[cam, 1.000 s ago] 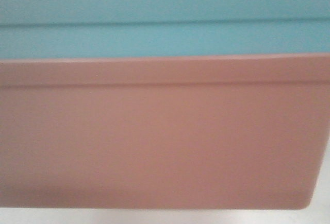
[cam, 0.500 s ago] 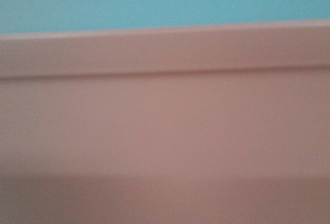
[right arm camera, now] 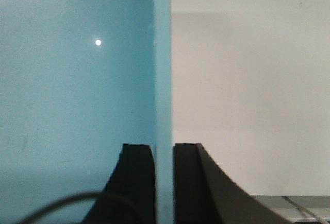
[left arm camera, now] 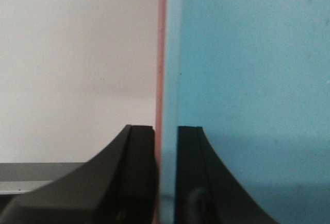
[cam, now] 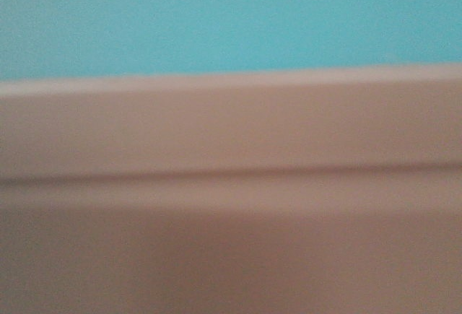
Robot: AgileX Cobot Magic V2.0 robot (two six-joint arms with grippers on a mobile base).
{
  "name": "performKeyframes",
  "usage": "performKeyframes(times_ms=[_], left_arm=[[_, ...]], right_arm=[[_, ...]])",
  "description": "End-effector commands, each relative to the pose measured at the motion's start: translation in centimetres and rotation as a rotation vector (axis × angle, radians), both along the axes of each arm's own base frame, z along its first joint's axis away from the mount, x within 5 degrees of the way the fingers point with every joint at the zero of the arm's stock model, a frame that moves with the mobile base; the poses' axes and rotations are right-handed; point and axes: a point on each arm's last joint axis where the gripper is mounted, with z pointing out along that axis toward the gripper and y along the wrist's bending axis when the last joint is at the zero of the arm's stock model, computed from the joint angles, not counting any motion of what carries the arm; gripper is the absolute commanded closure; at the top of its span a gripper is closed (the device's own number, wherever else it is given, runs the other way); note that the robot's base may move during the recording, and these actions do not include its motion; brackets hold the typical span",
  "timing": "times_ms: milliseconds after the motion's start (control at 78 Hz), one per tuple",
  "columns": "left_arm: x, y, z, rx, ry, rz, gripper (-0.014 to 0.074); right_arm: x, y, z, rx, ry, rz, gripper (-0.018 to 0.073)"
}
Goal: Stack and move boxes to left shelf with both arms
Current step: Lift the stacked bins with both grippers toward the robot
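The two boxes are nested and fill the front view: the sky-blue box [cam: 231,18] stands out above the salmon-pink box [cam: 231,206], whose rolled rim runs across the middle. My left gripper [left arm camera: 166,152] is shut on the stacked left walls, one finger outside the pink wall [left arm camera: 161,54], the other inside the blue box [left arm camera: 247,80]. On the other side, my right gripper [right arm camera: 164,167] is shut on the blue box's right wall [right arm camera: 162,69], one finger inside the box [right arm camera: 72,90] and one outside. The left shelf is out of view.
A pale surface or wall [left arm camera: 77,69] lies left of the stack, with a grey edge [left arm camera: 31,175] at the bottom. To the right of the stack is a similar pale area [right arm camera: 247,90].
The stacked boxes have dropped lower in the front view and loom larger; the dark blue bins behind and the pale surface below the stack are no longer visible.
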Motion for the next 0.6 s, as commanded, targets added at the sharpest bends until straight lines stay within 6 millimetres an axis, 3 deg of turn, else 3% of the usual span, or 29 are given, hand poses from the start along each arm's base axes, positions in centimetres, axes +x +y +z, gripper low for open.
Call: performKeyframes(times_ms=[0,590], left_arm=[[-1.3,0.7,1.5,-0.031,0.003,0.005,0.0599],[-1.6,0.3,1.6,-0.044,0.002,-0.018,0.0599]], right_arm=[[-0.1,-0.9,2.0,0.025,-0.083,-0.011,0.0506],[-0.5,-1.7,1.0,-0.026,-0.068,-0.017,0.0506]])
